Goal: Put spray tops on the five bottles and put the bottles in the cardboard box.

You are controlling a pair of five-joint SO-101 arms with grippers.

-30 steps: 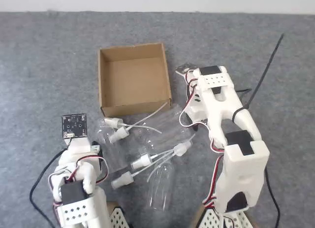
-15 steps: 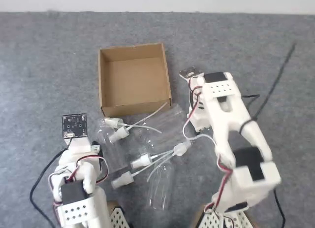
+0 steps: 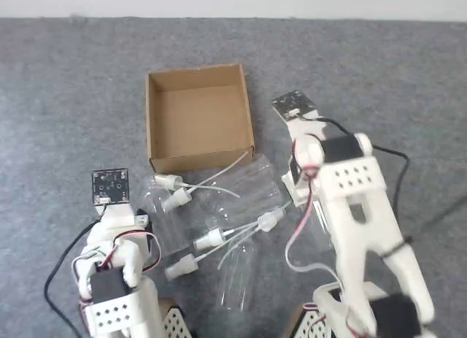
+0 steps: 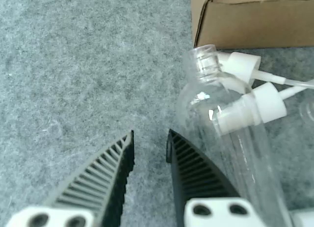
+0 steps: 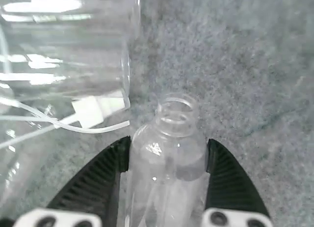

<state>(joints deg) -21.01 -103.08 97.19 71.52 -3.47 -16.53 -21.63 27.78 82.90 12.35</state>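
Two hands sit nearest, low over the grey, carpet-like worktop (image 3: 73, 82). The left hand (image 4: 150, 138) is released, its ribbed black fingers (image 4: 109, 172) parted with bare worktop between them. It is just beside a clear bottle (image 4: 216, 124) that lies on its side with its neck uncapped. The right hand (image 5: 168, 144) is clasped around a second bottle (image 5: 171, 126), one finger on each side just below the shoulders. That bottle's open mouth points away from the wrist.

Between the two arms, a heap of clear bottles (image 3: 237, 272) lies on the worktop, mixed with five white spray tops (image 3: 210, 239) whose thin tubes cross one another. Whether any top is screwed on I cannot tell.

Farthest off, just behind the heap, stands the cardboard box (image 3: 201, 161), open at the top with its brown floor showing.
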